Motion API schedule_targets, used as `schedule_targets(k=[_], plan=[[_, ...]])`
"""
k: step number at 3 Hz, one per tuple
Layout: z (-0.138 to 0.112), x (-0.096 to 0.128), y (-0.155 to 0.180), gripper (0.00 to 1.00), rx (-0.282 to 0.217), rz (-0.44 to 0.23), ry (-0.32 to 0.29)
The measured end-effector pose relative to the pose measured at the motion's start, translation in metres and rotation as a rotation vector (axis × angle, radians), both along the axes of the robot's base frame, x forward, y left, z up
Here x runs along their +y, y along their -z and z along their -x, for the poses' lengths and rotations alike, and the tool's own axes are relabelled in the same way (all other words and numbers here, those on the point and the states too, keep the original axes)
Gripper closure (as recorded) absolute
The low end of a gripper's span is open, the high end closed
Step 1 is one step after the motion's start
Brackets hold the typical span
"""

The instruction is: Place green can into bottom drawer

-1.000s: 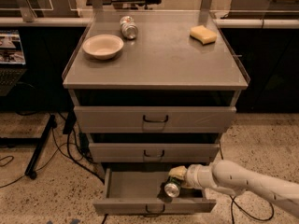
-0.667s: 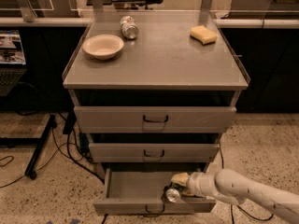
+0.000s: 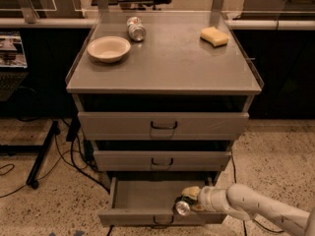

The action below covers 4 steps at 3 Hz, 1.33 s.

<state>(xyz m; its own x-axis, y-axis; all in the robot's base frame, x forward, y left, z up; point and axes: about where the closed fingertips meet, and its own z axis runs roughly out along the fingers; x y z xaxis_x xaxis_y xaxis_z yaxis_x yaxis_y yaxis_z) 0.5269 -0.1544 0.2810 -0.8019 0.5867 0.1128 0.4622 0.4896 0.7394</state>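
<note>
The bottom drawer (image 3: 142, 193) of the grey cabinet is pulled open. Inside it, near its front right corner, the green can (image 3: 183, 206) is tipped on its side, with a silver end facing the camera. My gripper (image 3: 191, 201) reaches into the drawer from the right on a white arm and is shut on the can, with yellowish fingers (image 3: 191, 192) above and below it. Much of the can's dark label is hidden by the fingers. I cannot tell if the can touches the drawer floor.
The two upper drawers (image 3: 162, 126) are closed. On the cabinet top are a beige bowl (image 3: 109, 48), a silver-white can (image 3: 136, 28) on its side and a yellow sponge (image 3: 214, 36). Cables and a black stand leg (image 3: 42, 154) lie on the floor at the left.
My gripper has carried the can lower into the bottom drawer, toward its front edge. Nothing on the cabinet top has moved.
</note>
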Motion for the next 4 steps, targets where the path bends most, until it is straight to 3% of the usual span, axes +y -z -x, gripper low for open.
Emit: schedule_targets(k=[1, 2, 3, 4], plan=[[-0.008, 0.001, 0.014, 1.0, 0.018, -0.015, 0.011], [-0.033, 0.006, 0.038, 1.0, 0.055, 0.005, 0.031], [-0.033, 0.007, 0.038, 1.0, 0.055, 0.005, 0.032], [-0.04, -0.001, 0.046, 1.0, 0.051, 0.013, 0.103]])
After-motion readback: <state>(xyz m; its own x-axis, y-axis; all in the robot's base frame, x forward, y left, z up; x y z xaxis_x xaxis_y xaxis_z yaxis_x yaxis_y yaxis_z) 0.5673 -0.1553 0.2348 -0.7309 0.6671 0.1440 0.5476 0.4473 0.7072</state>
